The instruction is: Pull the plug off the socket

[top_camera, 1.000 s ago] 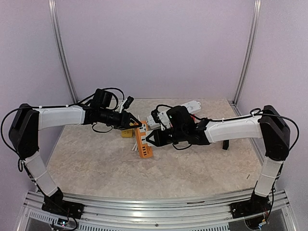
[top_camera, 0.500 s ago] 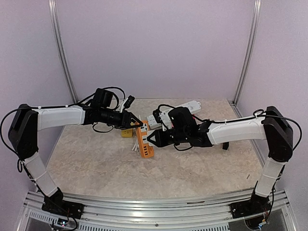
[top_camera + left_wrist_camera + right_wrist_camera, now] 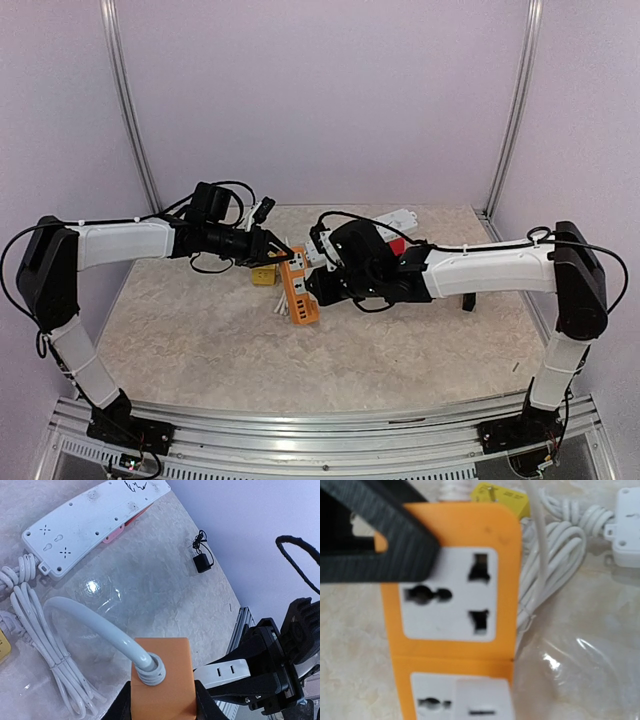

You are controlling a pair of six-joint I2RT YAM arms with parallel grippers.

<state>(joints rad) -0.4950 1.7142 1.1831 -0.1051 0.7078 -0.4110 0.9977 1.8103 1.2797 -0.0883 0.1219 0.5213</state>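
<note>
The socket is an orange power strip (image 3: pixel 297 295) with white socket faces (image 3: pixel 447 595), raised off the table. My left gripper (image 3: pixel 278 257) is shut on its cable end (image 3: pixel 162 680), with a black finger on each side of the orange block. The white plug (image 3: pixel 222 672) sits against the strip's second socket face (image 3: pixel 485 700). My right gripper (image 3: pixel 312 288) is shut on the plug from the right. Its own fingers are out of frame in the right wrist view. I cannot tell how deep the plug sits.
The strip's white cable (image 3: pixel 95 625) leads to a bundled coil (image 3: pixel 555 545) on the table. A white power strip (image 3: pixel 90 520) lies at the back, a yellow piece (image 3: pixel 264 277) by the coil, and a small black adapter (image 3: pixel 202 562) at the right.
My right wrist has turned. My left arm holds the strip in nearly the same place.
</note>
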